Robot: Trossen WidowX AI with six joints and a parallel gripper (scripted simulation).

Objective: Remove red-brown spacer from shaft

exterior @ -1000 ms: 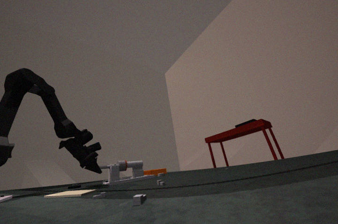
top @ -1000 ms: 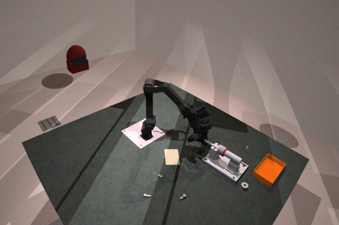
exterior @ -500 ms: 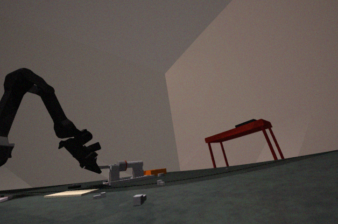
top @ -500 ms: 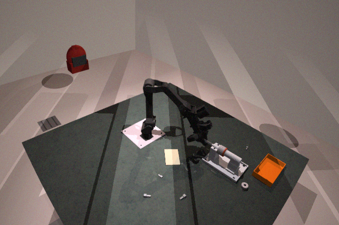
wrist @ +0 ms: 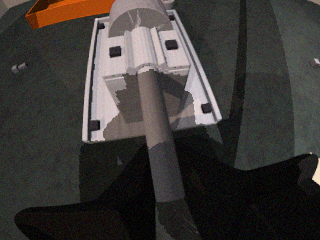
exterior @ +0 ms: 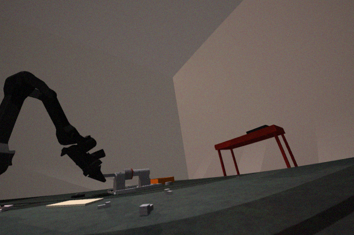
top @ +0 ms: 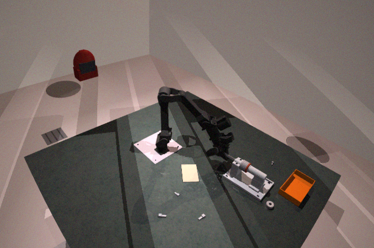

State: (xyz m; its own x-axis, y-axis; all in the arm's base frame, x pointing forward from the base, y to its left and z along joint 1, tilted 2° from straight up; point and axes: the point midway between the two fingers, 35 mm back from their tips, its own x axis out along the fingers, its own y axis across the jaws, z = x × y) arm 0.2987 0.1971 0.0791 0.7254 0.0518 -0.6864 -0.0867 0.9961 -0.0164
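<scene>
My gripper [top: 225, 155] [exterior: 103, 177] [wrist: 159, 147] is shut on the free end of the grey shaft [top: 230, 158] [exterior: 109, 175] [wrist: 156, 112]. The shaft runs through the near support block [top: 234, 168] [exterior: 119, 182] towards the big housing block [top: 258, 174] [exterior: 143, 174]. The red-brown spacer [top: 247, 167] [exterior: 132, 175] is up on the shaft line, between the grey spacers [top: 243, 163] [exterior: 127, 174] and the housing. Whether it touches the housing is too small to tell. The wrist view hides the shaft beyond the near support. The white base plate [top: 241, 186] [wrist: 91, 95] carries both blocks.
An orange tray [top: 297, 187] [exterior: 162, 180] [wrist: 70, 12] stands beyond the base plate. A loose grey ring [top: 272, 205] lies by the plate's far corner. A cream pad [top: 189, 173] [exterior: 75, 202] and several small bolts, one near the pad [top: 176, 194], lie on the table.
</scene>
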